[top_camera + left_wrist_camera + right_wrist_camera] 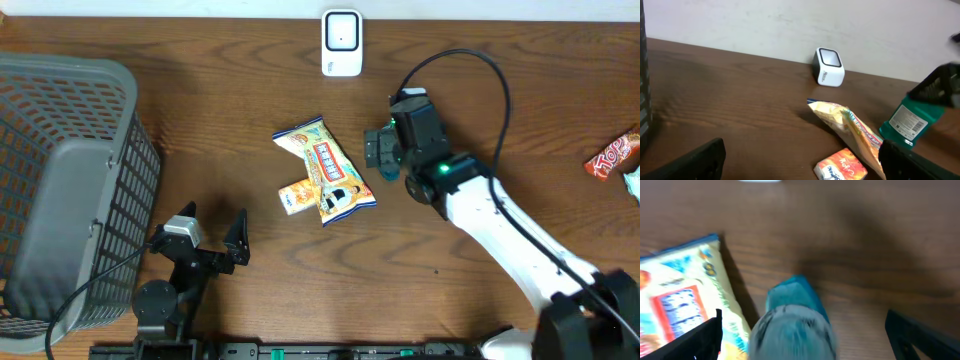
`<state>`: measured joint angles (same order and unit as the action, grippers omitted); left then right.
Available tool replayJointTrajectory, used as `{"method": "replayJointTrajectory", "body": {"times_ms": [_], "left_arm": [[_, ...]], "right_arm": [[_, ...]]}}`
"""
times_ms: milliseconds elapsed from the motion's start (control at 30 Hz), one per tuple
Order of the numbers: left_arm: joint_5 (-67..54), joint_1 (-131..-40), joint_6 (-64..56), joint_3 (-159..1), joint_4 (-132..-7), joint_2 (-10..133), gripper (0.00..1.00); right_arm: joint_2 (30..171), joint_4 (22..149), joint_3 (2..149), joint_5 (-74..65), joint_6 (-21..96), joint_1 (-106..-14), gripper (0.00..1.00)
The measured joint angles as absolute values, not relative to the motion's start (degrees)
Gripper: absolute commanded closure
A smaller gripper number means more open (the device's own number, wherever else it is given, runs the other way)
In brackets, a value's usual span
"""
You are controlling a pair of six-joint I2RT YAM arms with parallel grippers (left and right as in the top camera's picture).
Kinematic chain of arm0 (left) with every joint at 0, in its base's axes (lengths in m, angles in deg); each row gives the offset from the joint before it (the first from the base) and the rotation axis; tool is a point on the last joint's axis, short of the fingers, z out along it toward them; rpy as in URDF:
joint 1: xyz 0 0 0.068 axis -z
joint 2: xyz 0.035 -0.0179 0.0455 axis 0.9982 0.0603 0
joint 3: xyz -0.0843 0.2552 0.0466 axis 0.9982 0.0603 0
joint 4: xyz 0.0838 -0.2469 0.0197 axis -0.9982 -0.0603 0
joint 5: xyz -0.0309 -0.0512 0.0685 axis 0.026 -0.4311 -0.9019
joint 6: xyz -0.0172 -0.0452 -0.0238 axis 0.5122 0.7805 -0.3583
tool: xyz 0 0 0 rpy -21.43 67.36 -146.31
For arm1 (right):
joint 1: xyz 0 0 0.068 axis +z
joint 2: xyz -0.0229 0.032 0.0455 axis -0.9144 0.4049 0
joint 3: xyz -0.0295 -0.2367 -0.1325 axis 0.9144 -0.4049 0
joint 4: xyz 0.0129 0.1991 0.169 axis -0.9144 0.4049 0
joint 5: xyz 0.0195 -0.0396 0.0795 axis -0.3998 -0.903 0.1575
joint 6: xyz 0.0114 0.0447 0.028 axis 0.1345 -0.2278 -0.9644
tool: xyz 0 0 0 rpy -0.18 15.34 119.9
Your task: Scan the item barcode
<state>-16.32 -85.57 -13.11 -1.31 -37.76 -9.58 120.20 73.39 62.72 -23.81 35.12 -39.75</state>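
Brown wood table (250,90) meets a white wall (765,20). Both the left gripper (215,214) and right gripper (388,148) are wide, holding nothing.

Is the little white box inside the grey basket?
No, the white box stands on the table by its far edge, well away from the basket.

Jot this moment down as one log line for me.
right pincer: open over upright bottle | left pincer: open, empty | scanner: apart from bottle
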Motion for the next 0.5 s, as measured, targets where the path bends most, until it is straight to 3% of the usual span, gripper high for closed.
{"method": "replayJointTrajectory", "body": {"times_ms": [100, 167, 200, 367, 500], "left_arm": [[-16.29, -85.57, -13.11, -1.31, -37.73, -9.58, 0.02], [-16.29, -85.57, -13.11, -1.31, -37.76, -9.58, 0.02], [-16.29, -85.57, -13.11, -1.31, -37.73, -9.58, 0.02], [-16.32, -85.57, -13.11, -1.31, -37.73, -9.58, 0.02], [-16.32, -85.57, -13.11, -1.31, -37.73, -9.58, 0.02]], "right_arm": [[123.7, 72.25, 62.72, -23.72, 35.29, -39.75, 0.1], [125.4, 70.92, 62.72, -23.83, 35.67, -39.79, 0.28], [125.86, 70.33, 62.72, -23.76, 35.95, -39.84, 0.41], [126.91, 68.32, 62.72, -23.46, 35.82, -40.88, 0.75], [126.91, 67.9, 62.72, -23.46, 35.84, -42.28, 0.82]]}}
